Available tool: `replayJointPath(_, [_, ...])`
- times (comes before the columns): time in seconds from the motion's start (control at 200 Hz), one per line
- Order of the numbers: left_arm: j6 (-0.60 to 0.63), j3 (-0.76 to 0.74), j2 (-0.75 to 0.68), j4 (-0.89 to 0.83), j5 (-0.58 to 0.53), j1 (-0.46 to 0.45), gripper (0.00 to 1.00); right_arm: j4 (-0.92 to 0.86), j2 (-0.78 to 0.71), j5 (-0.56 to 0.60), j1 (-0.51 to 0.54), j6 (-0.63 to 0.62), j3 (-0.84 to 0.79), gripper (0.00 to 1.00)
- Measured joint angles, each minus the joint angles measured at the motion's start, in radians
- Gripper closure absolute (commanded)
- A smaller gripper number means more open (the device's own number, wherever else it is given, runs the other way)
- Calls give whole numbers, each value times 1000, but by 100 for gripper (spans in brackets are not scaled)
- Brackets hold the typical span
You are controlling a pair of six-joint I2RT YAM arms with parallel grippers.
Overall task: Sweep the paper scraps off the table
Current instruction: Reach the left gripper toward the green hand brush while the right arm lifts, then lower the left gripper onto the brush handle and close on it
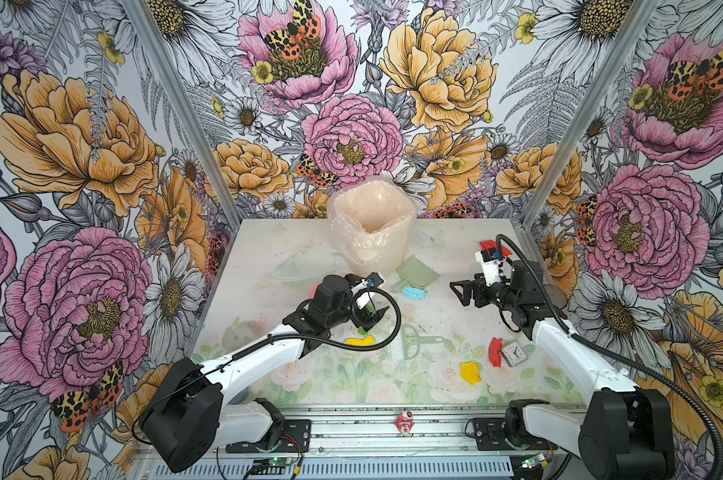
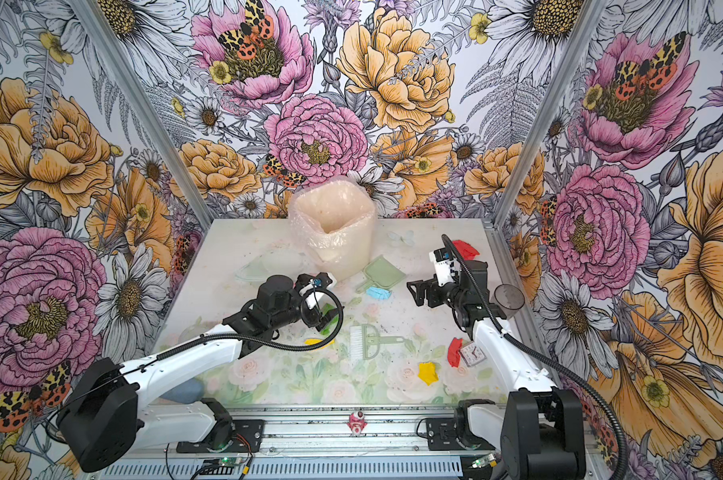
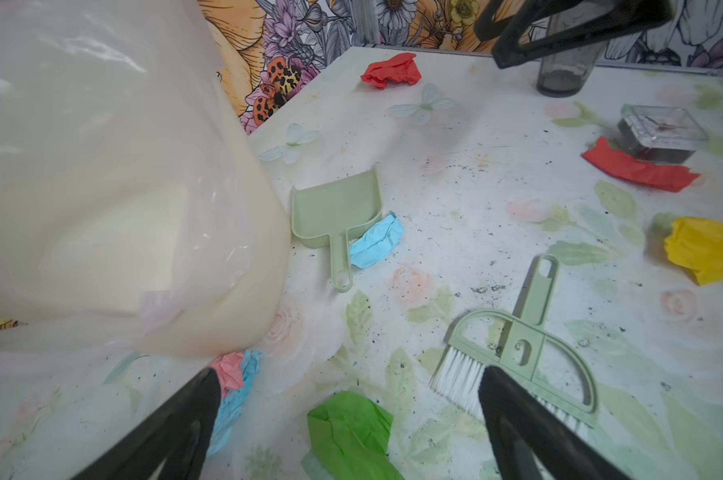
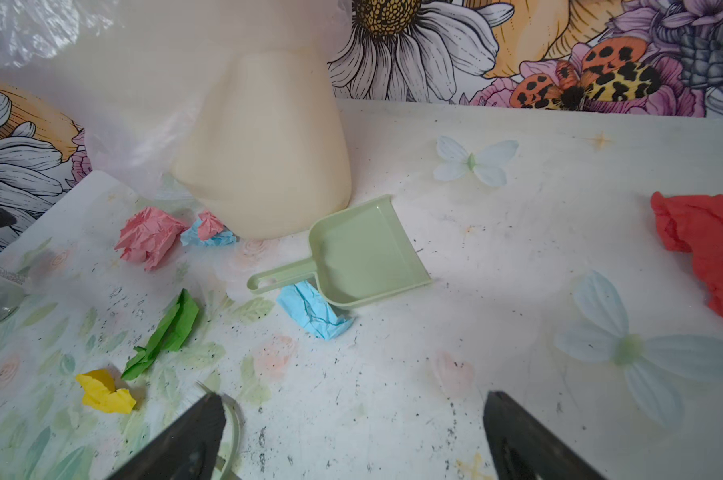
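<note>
So, the cream bin [image 1: 376, 249] with its clear bag liner stands at the back of the counter [image 1: 434, 249], and its mouth shows just the liner. The pale green dustpan [image 4: 364, 253] lies at the bin's foot on the right, tray bare, with a light blue scrap [image 4: 309, 313] tucked against its handle. A smoky cup [image 3: 567, 70] stands well right of the bin; can't tell what's in it.

The paper scraps [image 1: 470, 372] are all out on the counter. There's a pink one [image 4: 147, 239] and a pink-on-blue clump [image 4: 210, 230] at the bin's foot on the left. A green scrap [image 3: 351, 432] and a yellow one [image 1: 359, 341] lie in front of the bin near the brush [image 1: 409, 340]. One red [image 1: 486, 245] lies off to the bin's right, another [image 1: 494, 351] front-right against a small clock [image 1: 513, 352].

The left arm stretches in low, left fingers [image 3: 517, 419] spread wide over the green scrap, holding nothing. The right arm is bent at the elbow, right fingers [image 4: 185, 440] wide too, nothing between them, pointing toward the dustpan.
</note>
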Motion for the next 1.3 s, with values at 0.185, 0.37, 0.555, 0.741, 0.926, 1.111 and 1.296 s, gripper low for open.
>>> replayJointPath(0.185, [34, 71, 64, -68, -1, -61, 1, -13, 0, 5, 5, 3, 0, 1])
replayJointPath(0.37, [77, 147, 191, -157, 0, -105, 1, -20, 2, 24, 9, 3, 0, 1])
replayJointPath(0.555, [124, 236, 294, -229, 4, -150, 1, -21, 9, 39, 14, 4, 0, 2])
replayJointPath(0.741, [156, 273, 351, -261, 14, -177, 2, -20, 14, 48, 20, 3, -3, 3])
replayJointPath(0.926, [176, 294, 396, -281, 31, -188, 7, -21, 13, 58, 23, 3, -19, 3])
replayJointPath(1.111, [196, 322, 451, -301, 50, -201, 14, -25, 13, 84, 27, 2, -28, 3])
replayJointPath(1.296, [206, 350, 499, -325, 70, -224, 20, -28, 2, 101, 27, -2, -42, 3])
